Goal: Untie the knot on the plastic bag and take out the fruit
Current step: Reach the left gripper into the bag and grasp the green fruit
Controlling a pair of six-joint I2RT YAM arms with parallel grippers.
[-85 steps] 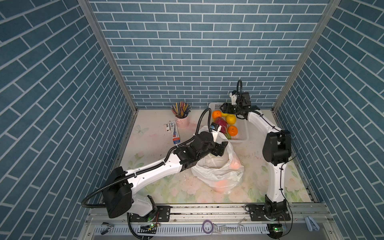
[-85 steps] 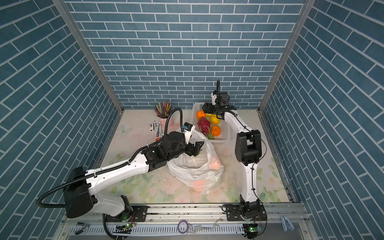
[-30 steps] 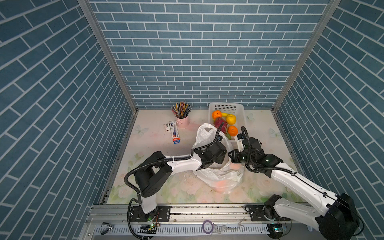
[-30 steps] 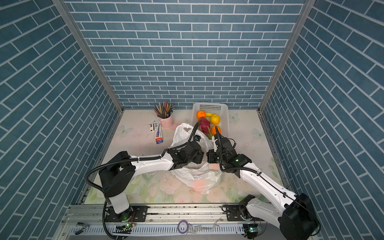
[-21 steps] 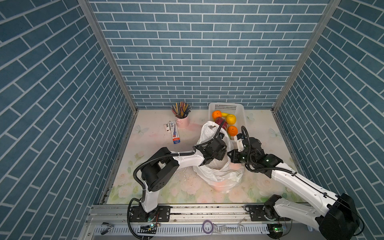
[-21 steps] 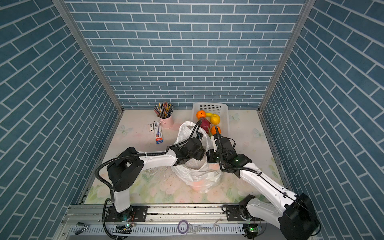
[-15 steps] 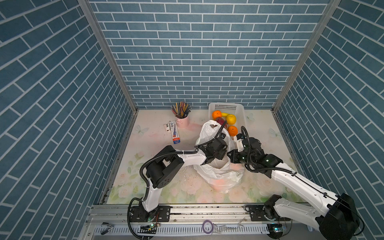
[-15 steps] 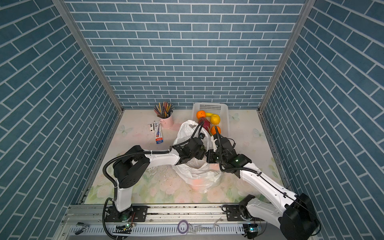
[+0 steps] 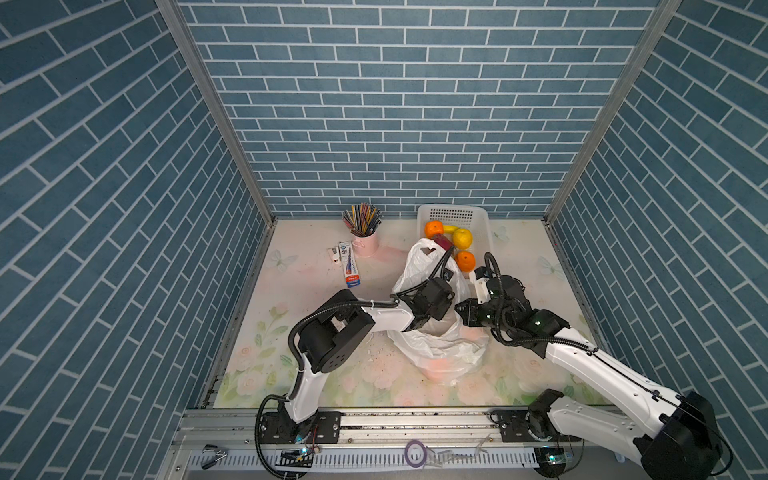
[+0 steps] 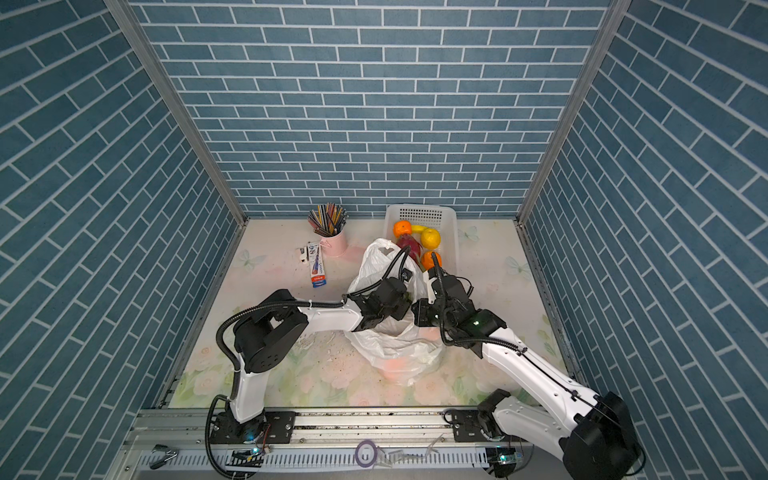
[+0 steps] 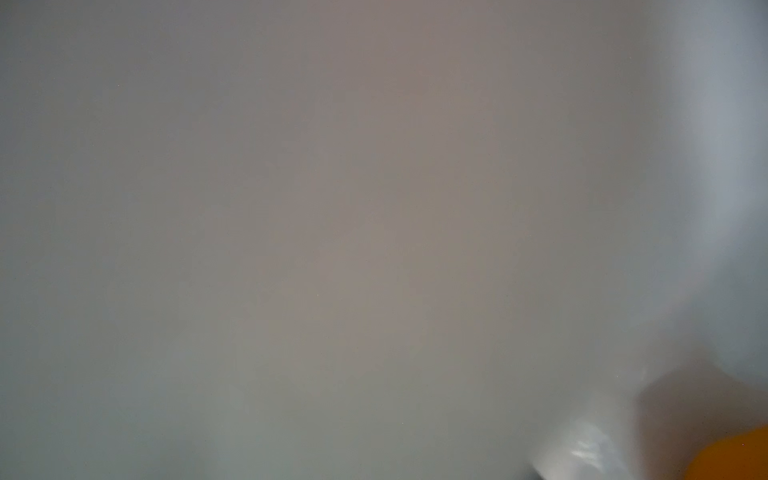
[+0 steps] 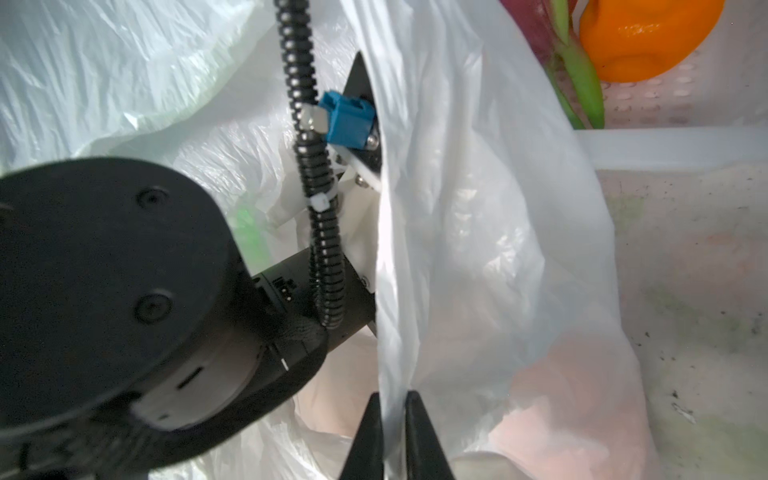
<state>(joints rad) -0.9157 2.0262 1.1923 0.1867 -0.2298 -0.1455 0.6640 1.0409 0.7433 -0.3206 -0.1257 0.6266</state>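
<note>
Plastic bag [image 9: 440, 353] on floral tabletop [image 9: 291, 299], blue-brick walls [image 9: 374, 124]; right gripper [image 12: 392, 405] clamps its rim; left gripper [image 9: 432, 299] inside, I cannot tell.

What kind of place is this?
Probably a robot test cell, not a home: blue-brick panels box it in, two arms are mounted on a metal rail, and a fruit basket sits on the floral tabletop.

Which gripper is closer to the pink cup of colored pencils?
Left. The left gripper reaches into the white plastic bag, on the side toward the pink cup; the right gripper pinches the bag's edge on the far side from it.
</note>
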